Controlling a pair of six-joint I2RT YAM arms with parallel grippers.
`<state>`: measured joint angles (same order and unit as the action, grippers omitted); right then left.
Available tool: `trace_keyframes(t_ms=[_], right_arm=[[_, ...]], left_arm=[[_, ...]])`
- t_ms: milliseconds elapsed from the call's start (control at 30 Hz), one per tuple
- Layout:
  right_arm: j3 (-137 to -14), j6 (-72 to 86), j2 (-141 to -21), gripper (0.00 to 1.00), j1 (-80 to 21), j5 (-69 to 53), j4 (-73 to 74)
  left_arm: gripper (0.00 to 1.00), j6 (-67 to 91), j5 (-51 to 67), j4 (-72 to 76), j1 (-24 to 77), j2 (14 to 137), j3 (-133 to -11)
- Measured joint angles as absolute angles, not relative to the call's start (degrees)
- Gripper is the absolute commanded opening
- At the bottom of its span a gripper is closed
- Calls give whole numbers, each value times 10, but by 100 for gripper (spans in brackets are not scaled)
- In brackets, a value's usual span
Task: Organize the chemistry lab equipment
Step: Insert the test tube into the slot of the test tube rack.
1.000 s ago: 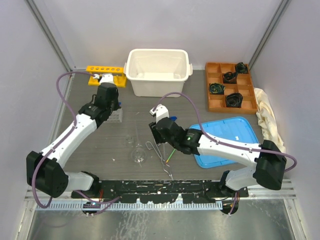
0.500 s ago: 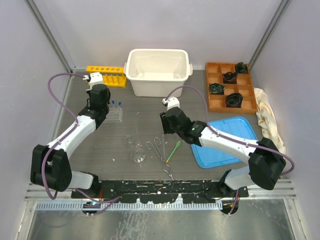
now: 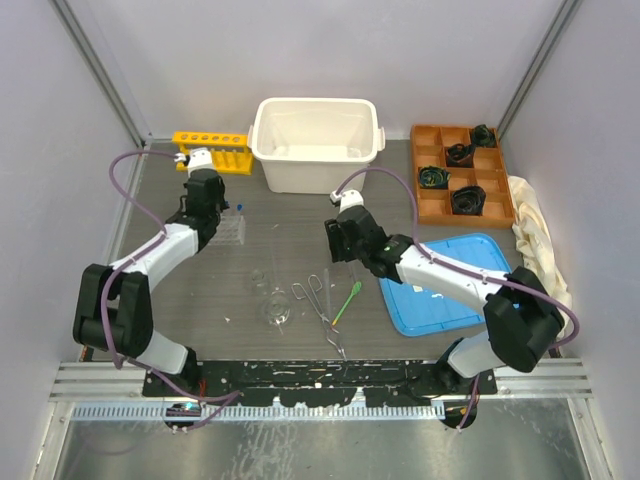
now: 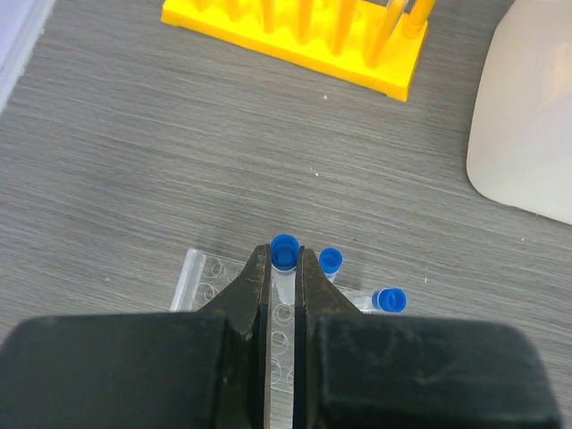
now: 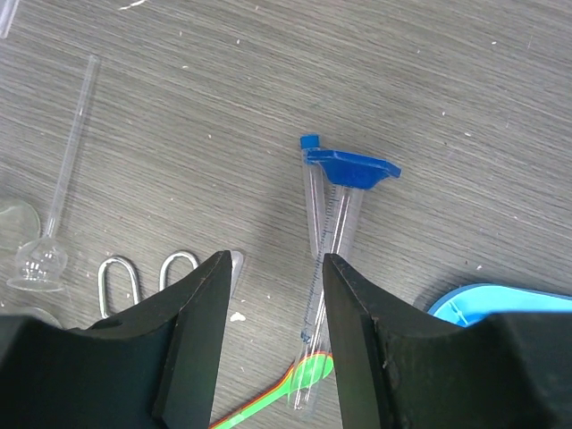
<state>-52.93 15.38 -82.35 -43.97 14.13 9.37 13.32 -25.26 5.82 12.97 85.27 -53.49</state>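
My left gripper is shut on a blue-capped test tube and holds it upright over the clear plastic rack. Two more blue-capped tubes stand in the rack to its right. In the top view the left gripper is at the rack, in front of the yellow rack. My right gripper is open and empty, its jaws above the blue-based cylinder, which lies flat on the table. The green spatula, metal tongs and glass flasks lie at mid-table.
A white bin stands at the back centre. An orange compartment tray with black objects is at the back right. A blue tray lies under the right arm, and a cream cloth is at the right edge.
My right gripper has moved back and to the right. My left gripper pulled back from the clear rack, then returned over it.
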Motion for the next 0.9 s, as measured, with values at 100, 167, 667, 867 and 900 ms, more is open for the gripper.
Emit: trace_keyframes(t_ms=[100, 167, 667, 867, 900], right_arm=[[-529, 152, -833, 51, -433, 130, 93], [-531, 151, -836, 51, -429, 122, 93], [-542, 149, -843, 51, -412, 93, 82], [-542, 149, -844, 51, -410, 90, 82], [-542, 149, -845, 51, -409, 89, 82]], left_arm=[[0, 141, -245, 58, 129, 865, -535], [0, 143, -242, 58, 128, 869, -535], [0, 146, -237, 70, 126, 902, -542], [0, 147, -237, 71, 122, 906, -542], [0, 147, -237, 71, 121, 906, -542]])
